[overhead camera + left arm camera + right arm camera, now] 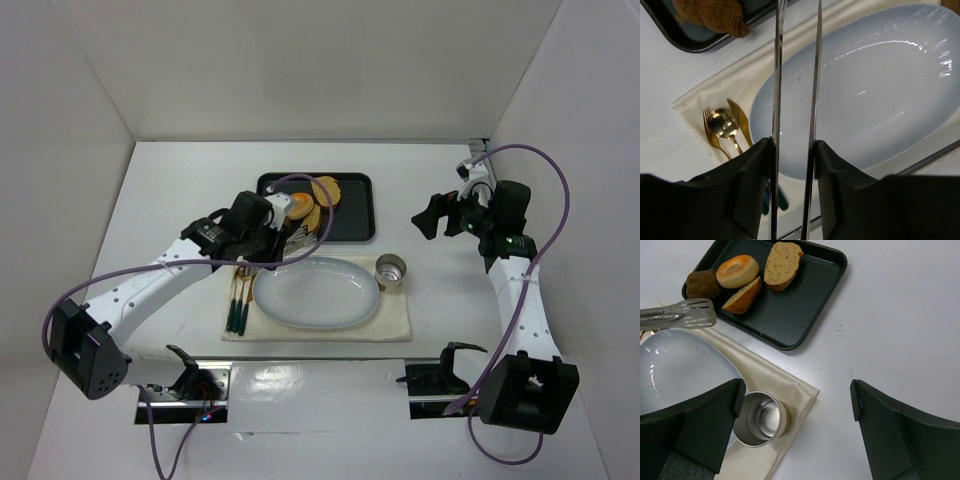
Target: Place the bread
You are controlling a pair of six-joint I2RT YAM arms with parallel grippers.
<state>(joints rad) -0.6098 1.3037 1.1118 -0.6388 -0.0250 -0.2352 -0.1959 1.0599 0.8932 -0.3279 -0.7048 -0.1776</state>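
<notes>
L claw (792,150) clamps tongs (687,315), tips empty beside tray (805,300) rim, bread (742,296) just beyond; R claw (797,395) open.

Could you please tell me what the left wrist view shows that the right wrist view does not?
Only left wrist: the gold cutlery in clear view, and the left hand shut on the metal tongs. Only right wrist: the small narrow oval bread slice, the larger pale slice, the orange ring-shaped bun, the steel cup, the open right hand. Both: tongs, pale blue oval plate, black tray, cream cloth.
</notes>
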